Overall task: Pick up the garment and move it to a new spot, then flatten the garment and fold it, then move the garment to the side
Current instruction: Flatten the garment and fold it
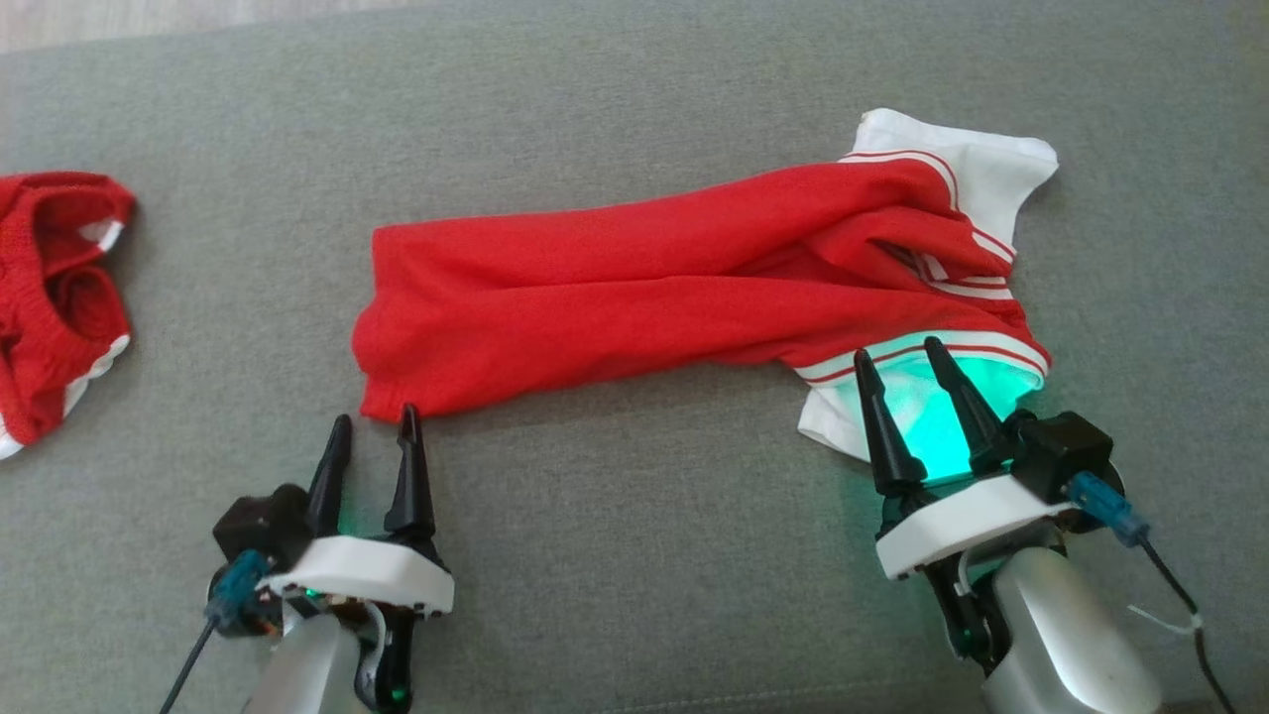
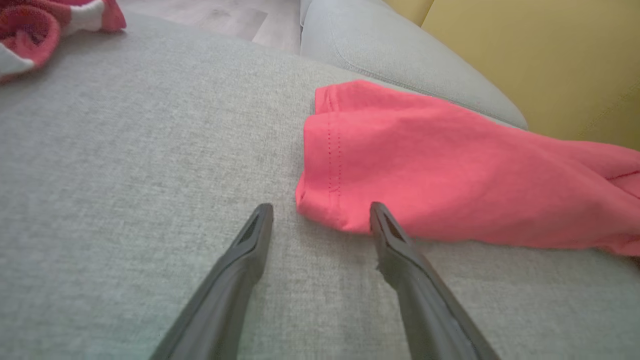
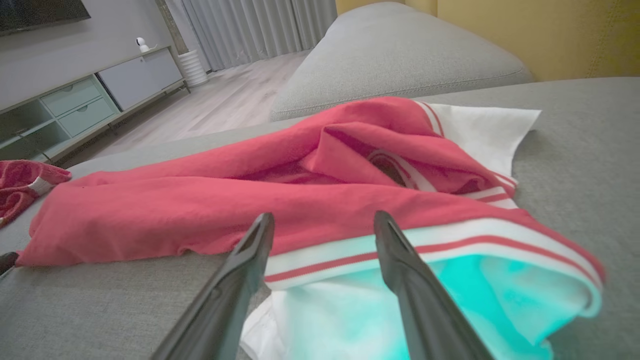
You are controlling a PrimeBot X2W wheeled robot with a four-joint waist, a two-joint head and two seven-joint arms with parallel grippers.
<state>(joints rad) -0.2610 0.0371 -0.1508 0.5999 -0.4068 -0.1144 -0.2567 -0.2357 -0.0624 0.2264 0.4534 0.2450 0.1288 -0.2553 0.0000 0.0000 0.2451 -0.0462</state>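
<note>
A red garment (image 1: 644, 288) with white sleeves and red-striped white trim lies bunched lengthwise across the grey sofa seat (image 1: 615, 555). Its hemmed red end (image 2: 330, 175) points left; its white sleeve end (image 3: 480, 125) is at the right. My left gripper (image 1: 375, 428) stands open just in front of the hem's near corner, its right fingertip (image 2: 381, 215) touching the fabric edge. My right gripper (image 1: 899, 362) stands open over the near white sleeve (image 3: 350, 310), which its green light tints, fingertips at the striped trim (image 3: 330, 255).
A second red and white garment (image 1: 50, 297) lies crumpled at the seat's far left edge. Beyond the seat are a grey cushion (image 3: 400, 60), a yellow sofa back, wooden floor (image 3: 210, 105) and a low cabinet (image 3: 75, 100).
</note>
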